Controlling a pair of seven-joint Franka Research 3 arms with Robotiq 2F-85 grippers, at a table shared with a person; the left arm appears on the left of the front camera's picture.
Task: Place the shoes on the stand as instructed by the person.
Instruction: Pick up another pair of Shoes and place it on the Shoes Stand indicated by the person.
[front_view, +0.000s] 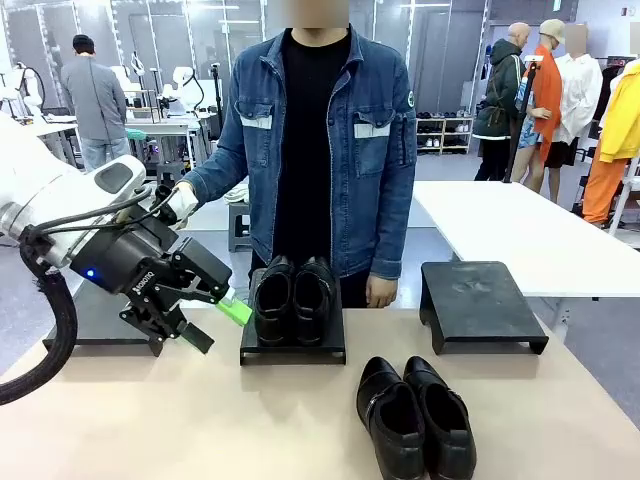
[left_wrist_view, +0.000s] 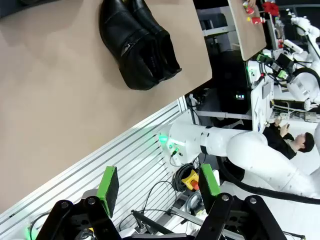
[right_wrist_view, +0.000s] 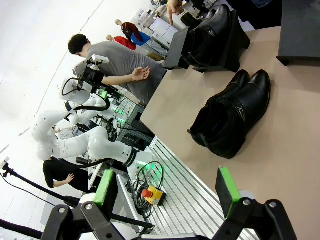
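One pair of shoes (front_view: 293, 297) sits on the middle stand (front_view: 290, 352) at frame centre; the second pair (front_view: 415, 415) lies on the worktop (front_view: 150, 420) at lower right, so I judge that pair is my job now. My left tool (front_view: 217, 325), at mid-left, is released and empty, as is the right tool (right_wrist_view: 166, 187). The person (front_view: 330, 130) is pointing at the bare stand (front_view: 480, 300) at left, so next I need a reach to that pair

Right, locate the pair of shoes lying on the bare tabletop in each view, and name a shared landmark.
Front view: loose pair, lower right of centre.
Left wrist view: top edge, middle.
Right wrist view: right of centre.
Landmark: the other pair on its stand, behind it in front and right wrist views.
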